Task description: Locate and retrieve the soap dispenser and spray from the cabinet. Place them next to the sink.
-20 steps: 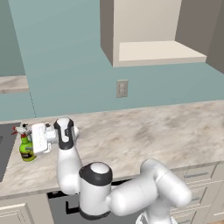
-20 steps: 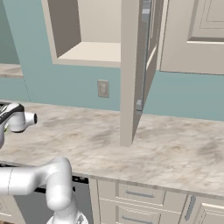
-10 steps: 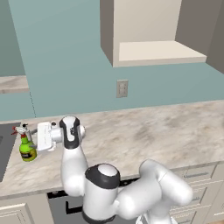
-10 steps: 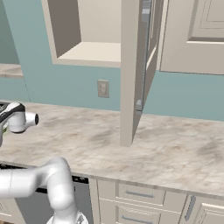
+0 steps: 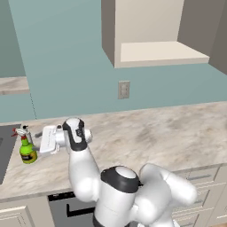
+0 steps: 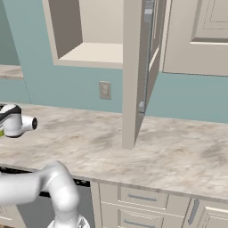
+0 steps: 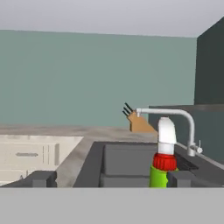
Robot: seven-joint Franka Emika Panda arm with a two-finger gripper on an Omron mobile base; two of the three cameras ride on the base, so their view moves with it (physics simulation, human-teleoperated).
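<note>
In the left base view we see the spray (image 5: pixel 26 149) standing upright near the left end of the worktop (image 5: pixel 168 133), just beside the dark sink (image 5: pixel 5 153) edge, its long axis vertical and its white trigger nozzle pointing left toward the basin. The gripper (image 5: pixel 39 141) hangs just beside it on the right, with nothing in it; we judge the bottle a light, stiff plastic thing, somewhat slick, best taken around its green body below the red collar, not by the nozzle. Up on the wall the cabinet (image 5: pixel 159 52) shows a bare shelf board. In the right base view we find the same cabinet (image 6: pixel 95 52) with its door swung out, and the worktop (image 6: pixel 169 151) running along under it. In the hand view the two fingertips (image 7: pixel 40 178) stand wide apart, the spray (image 7: pixel 163 166) upright close to the right-hand tip and not clamped, and the sink (image 7: pixel 127 162) lies behind it.
</note>
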